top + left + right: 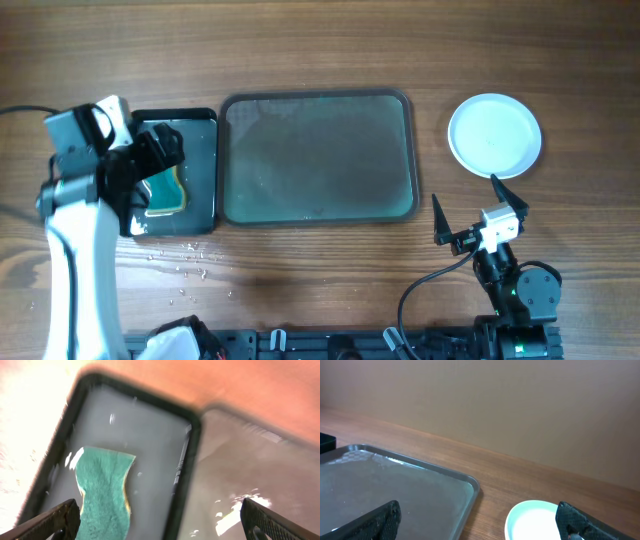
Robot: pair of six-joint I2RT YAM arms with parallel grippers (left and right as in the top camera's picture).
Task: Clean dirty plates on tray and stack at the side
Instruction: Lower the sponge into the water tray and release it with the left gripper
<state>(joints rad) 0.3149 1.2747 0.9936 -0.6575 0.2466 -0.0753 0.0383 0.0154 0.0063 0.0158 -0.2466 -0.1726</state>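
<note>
Right gripper (pixel 463 187), nearest you: jaws released, nothing held, one fingertip just beside the near rim of the plate.

Droplets (pixel 190 262) lie on the counter (pixel 320 50), near side of the small black tray (pixel 214 170).

Tray (pixel 410 150), mid-counter: bare, wet sheen, no plate on it.

Left gripper (pixel 159 522): spread wide, empty, above the black tray. The green sponge (pixel 102 490) lies loose in it.

Far right: white plate (pixel 495 133) on the counter, apart from the tray. You cannot tell from above whether others sit beneath it.

Judgement: washing and stacking look done, so the step in hand is parking the arms. Raise the left gripper straight up so no finger snags the sponge or the black rim. Draw the right one back toward you, away from the plate's edge.
</note>
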